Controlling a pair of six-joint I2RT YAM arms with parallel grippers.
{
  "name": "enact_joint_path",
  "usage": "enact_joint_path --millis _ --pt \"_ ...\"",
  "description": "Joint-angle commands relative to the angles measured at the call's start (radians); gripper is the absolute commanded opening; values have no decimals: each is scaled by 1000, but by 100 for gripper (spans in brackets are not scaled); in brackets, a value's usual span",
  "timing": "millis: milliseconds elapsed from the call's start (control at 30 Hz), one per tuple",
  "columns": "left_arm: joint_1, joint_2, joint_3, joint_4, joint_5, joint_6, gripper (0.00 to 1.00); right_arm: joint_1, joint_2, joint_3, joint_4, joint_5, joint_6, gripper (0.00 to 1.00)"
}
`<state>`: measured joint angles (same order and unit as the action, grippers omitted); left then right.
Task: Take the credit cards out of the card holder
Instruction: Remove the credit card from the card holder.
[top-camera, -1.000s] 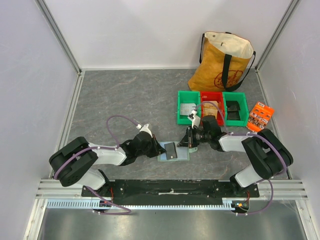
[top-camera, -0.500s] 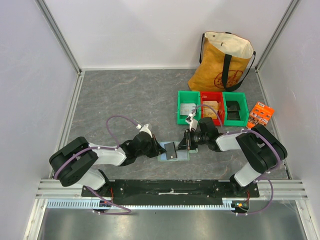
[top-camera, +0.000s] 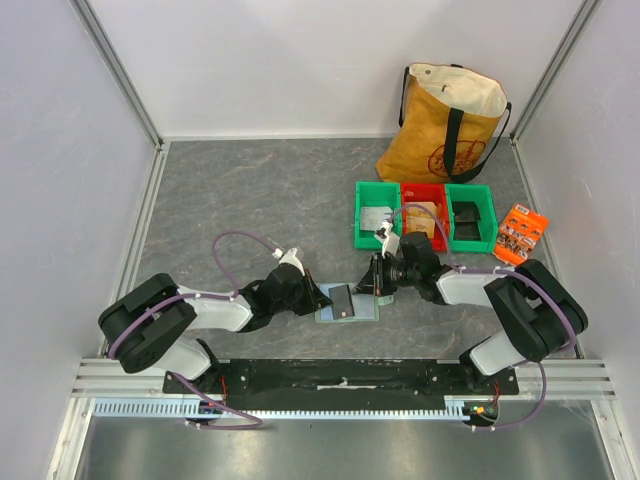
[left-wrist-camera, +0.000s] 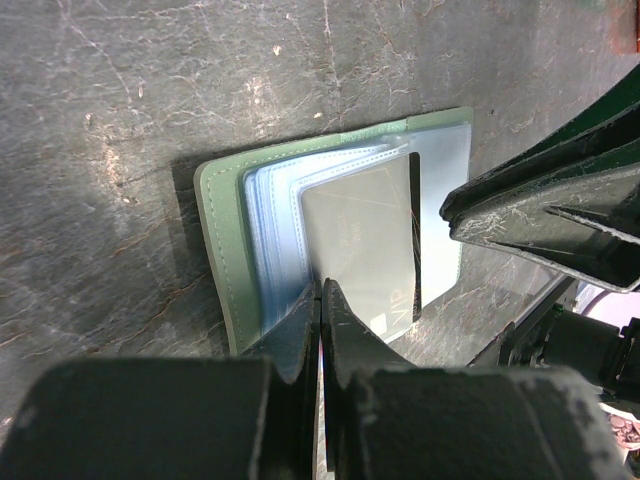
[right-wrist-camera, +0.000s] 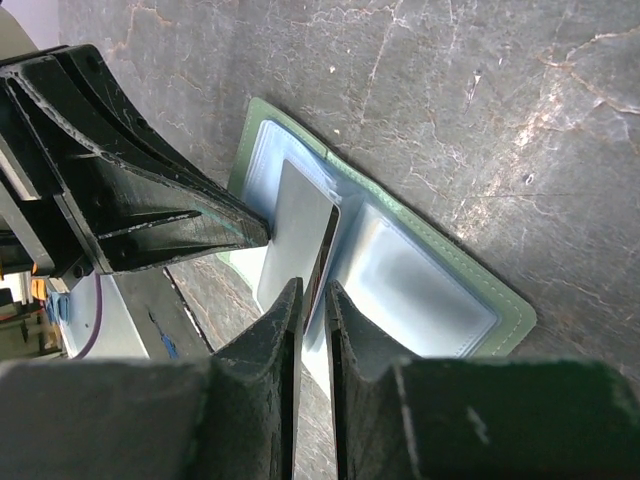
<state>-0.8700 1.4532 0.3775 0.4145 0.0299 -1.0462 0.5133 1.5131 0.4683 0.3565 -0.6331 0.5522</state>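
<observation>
Card holder (left-wrist-camera: 215, 250) lay open flat on grey table (top-camera: 250, 200), near front edge, between both pincers.
One pale card (left-wrist-camera: 360, 240) stuck up out of the blue-grey pockets at holder's middle. L gripper (left-wrist-camera: 321, 295) was clamped tight on holder's near leaf, just beside the card. R gripper (right-wrist-camera: 312, 292) sat at card's opp. side, jaws a narrow gap apart w/ card's dark edge in that gap; couldn't tell if it was actually pinched. Green bin (top-camera: 360, 215) sat behind R gripper, apart from holder.
</observation>
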Motion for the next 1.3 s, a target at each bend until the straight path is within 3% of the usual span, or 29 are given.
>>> enact_joint_path --millis 0,767,900,1267 --pt "3 39 -45 -154 -35 41 2 5 21 13 28 -22 14 21" --pt "2 41 -40 -154 -12 41 2 30 139 10 94 -88 25 14" --pt "2 38 -48 -148 -15 35 2 30 154 0 148 -115 52 0" --pt "5 45 -54 -146 -15 34 2 -52 150 -42 197 -218 71 1"
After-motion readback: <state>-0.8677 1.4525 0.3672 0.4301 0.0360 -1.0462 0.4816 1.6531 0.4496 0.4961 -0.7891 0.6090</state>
